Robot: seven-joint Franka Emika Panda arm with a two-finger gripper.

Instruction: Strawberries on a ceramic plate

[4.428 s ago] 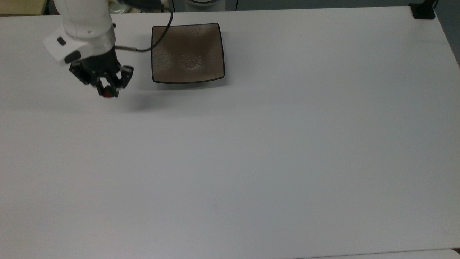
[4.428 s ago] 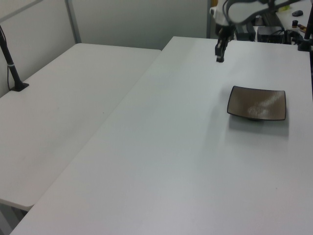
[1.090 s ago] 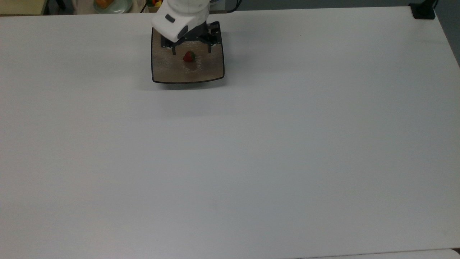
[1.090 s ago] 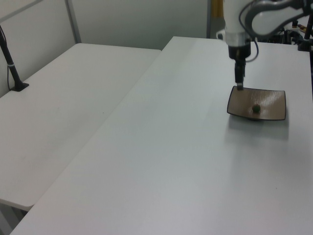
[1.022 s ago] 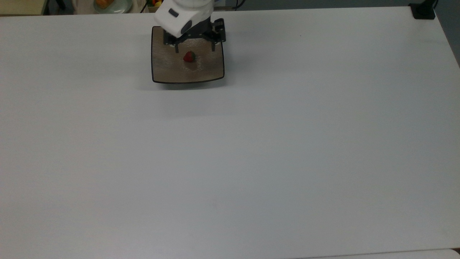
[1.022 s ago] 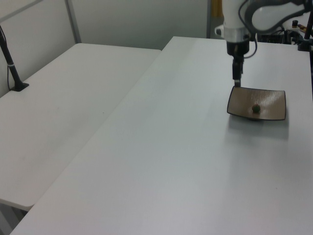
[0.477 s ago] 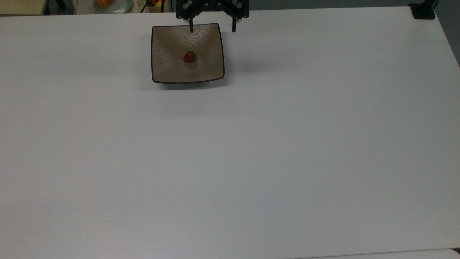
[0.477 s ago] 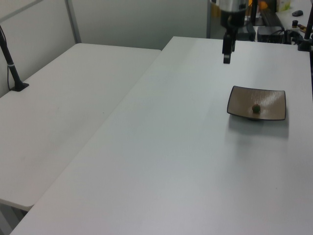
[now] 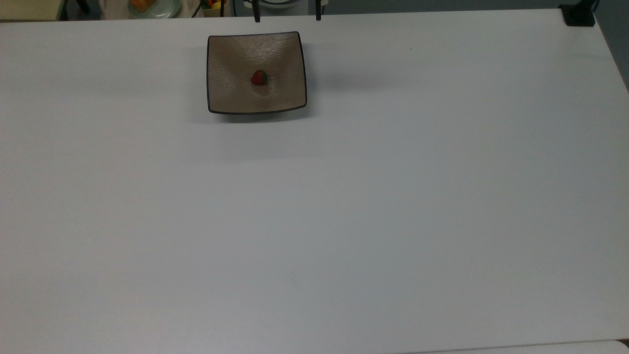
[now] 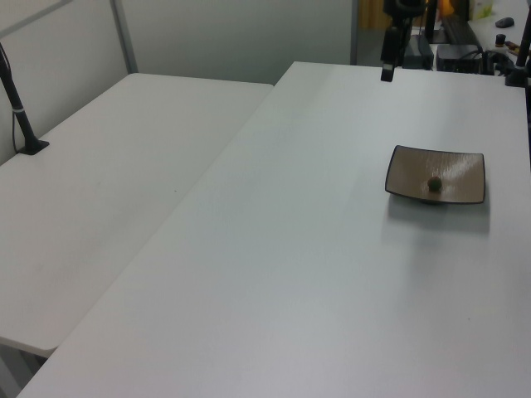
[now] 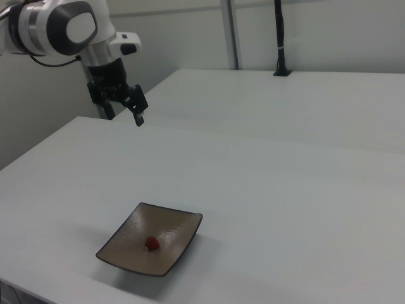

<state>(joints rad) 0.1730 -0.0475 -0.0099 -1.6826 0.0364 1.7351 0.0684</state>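
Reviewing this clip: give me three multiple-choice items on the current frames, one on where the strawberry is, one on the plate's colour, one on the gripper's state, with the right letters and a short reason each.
1. Where does the strawberry lie?
A. On the bare table
B. Near the middle of the square plate
C. Between the gripper's fingers

2. What colour is the square plate?
A. Tan-brown with a thin dark rim
B. Pale green
C. White with a blue rim

3. What is the gripper's state?
A. Shut on the strawberry
B. Shut and empty
C. Open and empty, raised off the table

Answers:
1. B: the strawberry rests inside the square plate, close to its centre.
2. A: the plate's glossy surface is tan-brown, edged by a dark line.
3. C: the gripper hangs above the white table, apart from the plate, its fingers spread with nothing between them.
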